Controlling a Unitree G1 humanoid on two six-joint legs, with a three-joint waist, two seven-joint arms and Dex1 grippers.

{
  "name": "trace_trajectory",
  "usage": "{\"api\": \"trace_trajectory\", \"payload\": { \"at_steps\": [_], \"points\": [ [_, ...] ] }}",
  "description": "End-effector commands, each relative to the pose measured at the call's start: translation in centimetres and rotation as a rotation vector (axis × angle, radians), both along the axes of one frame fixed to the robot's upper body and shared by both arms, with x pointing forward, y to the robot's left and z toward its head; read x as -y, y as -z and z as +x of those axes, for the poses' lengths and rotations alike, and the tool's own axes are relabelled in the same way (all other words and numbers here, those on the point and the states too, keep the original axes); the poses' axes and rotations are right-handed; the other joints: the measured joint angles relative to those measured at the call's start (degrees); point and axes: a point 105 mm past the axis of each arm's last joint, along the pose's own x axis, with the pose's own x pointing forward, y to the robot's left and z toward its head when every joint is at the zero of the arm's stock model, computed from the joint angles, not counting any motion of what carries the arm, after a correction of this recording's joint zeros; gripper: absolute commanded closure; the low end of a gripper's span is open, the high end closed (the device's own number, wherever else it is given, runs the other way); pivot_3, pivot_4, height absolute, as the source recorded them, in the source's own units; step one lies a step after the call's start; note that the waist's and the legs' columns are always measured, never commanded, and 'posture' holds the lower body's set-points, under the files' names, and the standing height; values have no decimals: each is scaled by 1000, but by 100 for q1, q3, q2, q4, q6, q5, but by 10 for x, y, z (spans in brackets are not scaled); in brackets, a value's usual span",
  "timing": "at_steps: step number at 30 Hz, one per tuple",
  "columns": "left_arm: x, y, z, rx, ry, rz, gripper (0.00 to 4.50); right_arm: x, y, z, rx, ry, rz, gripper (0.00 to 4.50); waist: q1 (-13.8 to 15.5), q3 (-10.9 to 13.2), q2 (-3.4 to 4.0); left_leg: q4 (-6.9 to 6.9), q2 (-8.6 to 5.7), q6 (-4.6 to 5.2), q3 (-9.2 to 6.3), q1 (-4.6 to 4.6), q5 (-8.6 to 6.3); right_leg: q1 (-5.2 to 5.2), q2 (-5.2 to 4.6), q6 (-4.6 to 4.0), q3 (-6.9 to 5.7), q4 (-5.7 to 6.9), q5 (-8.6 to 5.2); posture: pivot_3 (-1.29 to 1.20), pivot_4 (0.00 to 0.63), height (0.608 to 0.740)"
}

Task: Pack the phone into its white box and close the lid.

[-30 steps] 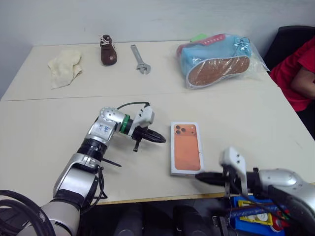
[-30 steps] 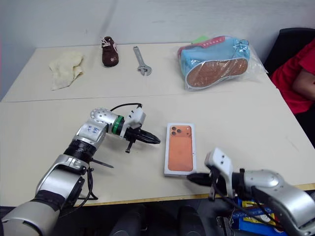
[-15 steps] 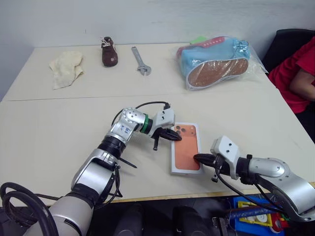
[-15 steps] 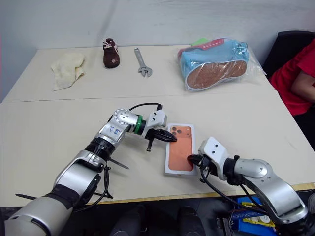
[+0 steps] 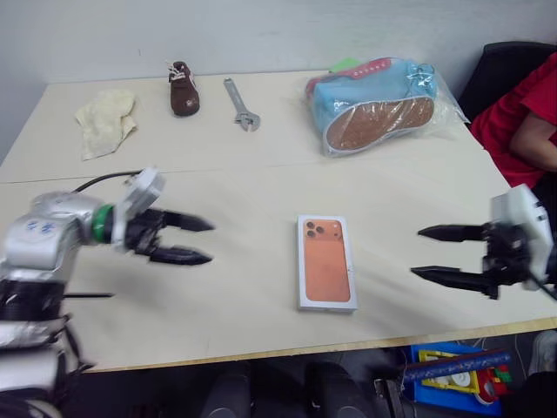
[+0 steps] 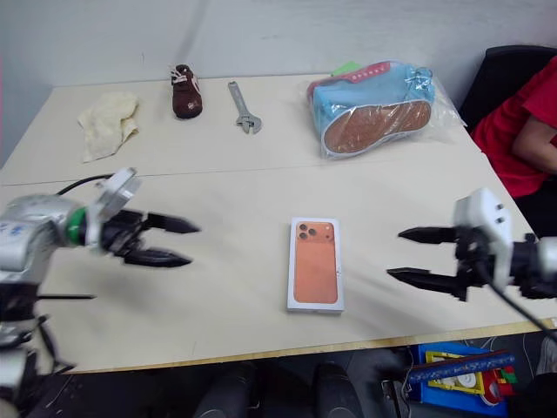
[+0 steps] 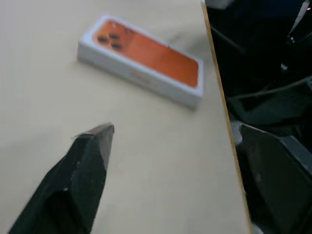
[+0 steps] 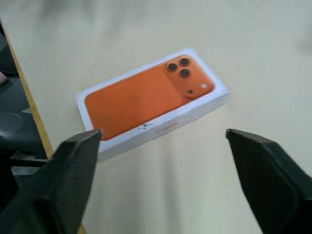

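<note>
The white box (image 5: 327,264) lies closed in the lower middle of the frame, near the table's (image 5: 261,174) front edge, its lid (image 6: 316,262) seated and printed with an orange phone. Both grippers stand well apart from it, empty: the left gripper (image 5: 191,239) at the left, the right gripper (image 5: 439,254) at the right, each with its black fingers spread wide. It looks like stiff, smooth card with sharp corners, light but probably slippery; I'd take it across the long side walls, not the glossy top. Further back sit a crumpled cloth (image 5: 104,122), a small brown shoe (image 5: 182,88), a steel wrench (image 5: 239,104) and bagged slippers (image 5: 380,103).
</note>
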Motion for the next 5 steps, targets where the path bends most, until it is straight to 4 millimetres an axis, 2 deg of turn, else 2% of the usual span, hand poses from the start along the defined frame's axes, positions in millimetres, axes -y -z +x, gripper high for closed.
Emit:
{"api": "trace_trajectory", "payload": {
  "at_steps": [1, 5],
  "points": [
    [-12, -22, -20, 96, -78, -10, 0, 14, -9, -2, 16, -13, -34, 24, 40, 0, 0, -6, 0, 0, -1, -1, 1, -2, -4, -4, -2, -4, -1, 0, 150, 740],
    [-14, -24, -29, 124, -161, -36, 0, 8, -7, -3, 7, -59, -10, 24, 69, 2, 3, -18, -1, 1, 1, -6, 2, -9, -11, -7, -5, -8, -2, 0, 150, 740]
  ]
}}
